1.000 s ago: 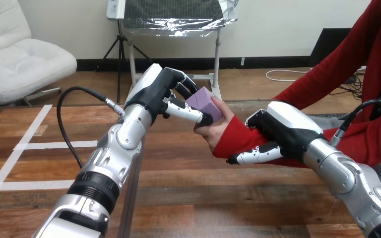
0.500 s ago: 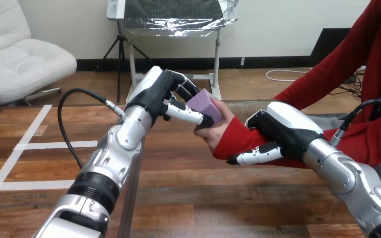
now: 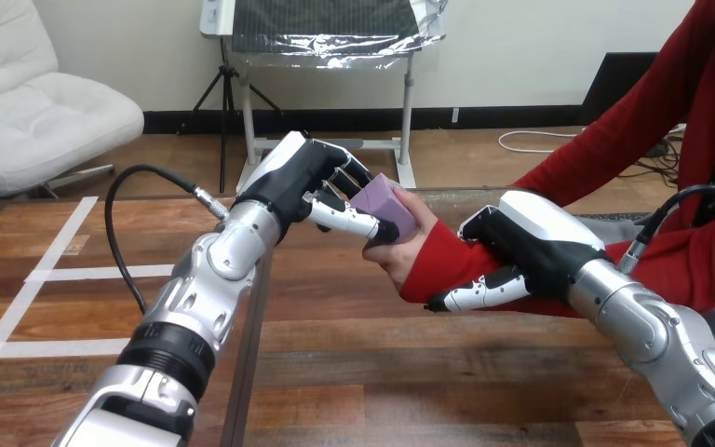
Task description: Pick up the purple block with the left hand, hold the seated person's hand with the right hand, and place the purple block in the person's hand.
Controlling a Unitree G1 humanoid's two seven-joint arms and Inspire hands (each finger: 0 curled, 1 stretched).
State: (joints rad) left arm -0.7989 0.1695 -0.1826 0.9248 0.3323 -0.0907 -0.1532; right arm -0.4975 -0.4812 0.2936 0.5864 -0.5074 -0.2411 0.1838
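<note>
The purple block (image 3: 386, 205) is up above the table, resting in the person's hand (image 3: 398, 251), which cups it from below and from the right. My left hand (image 3: 303, 177) is at the block's left side. Its thumb lies across the block's front face and its fingers (image 3: 344, 177) touch the top left edge, so the block is still pinched. My right hand (image 3: 540, 244) lies over the person's red-sleeved forearm (image 3: 447, 256) just behind the cuff, with its fingers (image 3: 475, 293) curled under the sleeve.
The wooden table (image 3: 354, 372) runs under both arms, with white tape lines (image 3: 56, 273) at its left. The person's other arm (image 3: 633, 130) in a red sleeve slants down from the upper right. A black cable (image 3: 130, 242) loops off my left wrist.
My left hand's fingers have uncurled somewhat from the block's top, and the block has sunk slightly into the person's hand. My right hand has kept its place on the forearm.
</note>
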